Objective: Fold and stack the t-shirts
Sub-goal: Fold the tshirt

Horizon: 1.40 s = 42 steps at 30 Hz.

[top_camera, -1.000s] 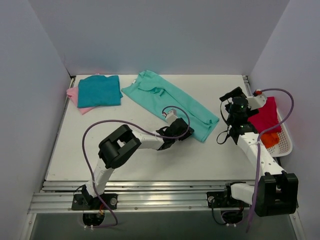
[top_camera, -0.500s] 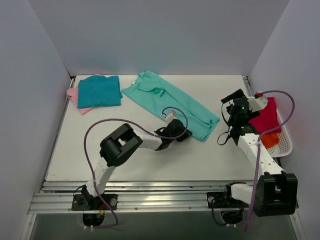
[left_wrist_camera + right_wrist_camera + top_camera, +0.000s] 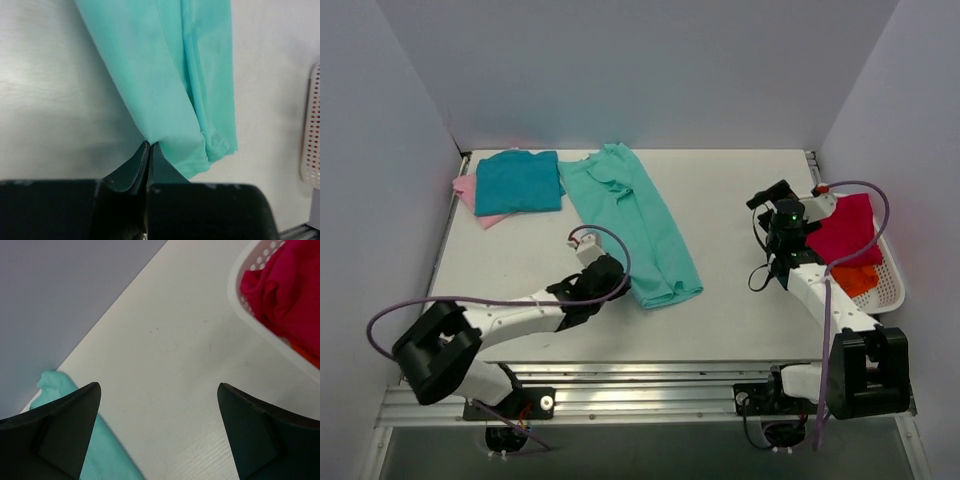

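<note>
Mint tee (image 3: 638, 220) lies as a long strip from 6 toward 11 o'clock; the left gripper (image 3: 149, 146) pinches its near corner. At 3 o'clock the right gripper (image 3: 157, 390) stands spread. At 10 o'clock, a folded teal tee (image 3: 518, 182) lies on a pink tee (image 3: 470, 190).

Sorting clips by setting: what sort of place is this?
Likely a robotics lab cell: plain partition walls, a white table, and the left arm and right arm bolted to aluminium rails.

white table (image 3: 735, 190); plain grey walls (image 3: 640, 70), three sides
</note>
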Each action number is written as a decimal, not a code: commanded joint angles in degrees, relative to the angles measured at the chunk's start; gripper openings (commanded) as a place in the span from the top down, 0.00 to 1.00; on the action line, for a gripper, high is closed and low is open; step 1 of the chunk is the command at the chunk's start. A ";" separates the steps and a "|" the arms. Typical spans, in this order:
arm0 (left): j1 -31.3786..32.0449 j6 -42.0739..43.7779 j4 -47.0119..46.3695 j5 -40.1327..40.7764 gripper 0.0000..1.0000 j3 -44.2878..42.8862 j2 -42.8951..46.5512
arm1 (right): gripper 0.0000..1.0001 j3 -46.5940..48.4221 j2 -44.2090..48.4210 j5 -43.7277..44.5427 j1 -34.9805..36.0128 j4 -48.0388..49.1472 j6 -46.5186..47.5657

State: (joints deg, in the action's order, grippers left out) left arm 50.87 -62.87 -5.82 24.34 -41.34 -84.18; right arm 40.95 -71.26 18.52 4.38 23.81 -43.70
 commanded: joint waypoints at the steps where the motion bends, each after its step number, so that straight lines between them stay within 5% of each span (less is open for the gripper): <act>1: 0.19 -2.68 14.68 9.67 0.98 6.61 10.68 | 0.02 -0.78 -0.36 0.10 4.31 4.05 -0.51; 9: -1.30 -8.14 30.69 15.21 0.92 17.25 34.16 | 0.04 -7.98 -1.59 -2.44 11.34 10.37 -7.53; 10: -1.48 -8.06 31.39 15.21 0.59 18.39 35.65 | 0.04 -8.42 -1.68 -2.35 13.35 10.72 -8.06; 13: -1.65 -7.97 34.38 15.74 0.06 19.11 39.26 | 0.04 -8.08 -1.69 -0.07 19.31 8.11 -8.41; 19: -1.57 -6.56 40.63 17.24 0.06 15.94 40.85 | 0.04 -7.81 0.16 5.38 31.81 3.53 -10.52; 33: -0.69 -4.80 35.71 7.83 0.06 21.39 44.89 | 0.10 -19.76 14.92 7.93 55.28 -12.56 -23.35; 42: 1.51 -6.74 35.80 7.13 0.04 23.06 45.95 | 0.22 -20.12 0.55 11.98 68.65 -4.84 -31.35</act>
State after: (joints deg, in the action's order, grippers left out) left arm 52.05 -67.75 29.78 31.22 -18.15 -38.96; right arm 20.88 -64.60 26.37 71.11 16.12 -70.76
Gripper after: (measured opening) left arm 0.964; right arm 0.788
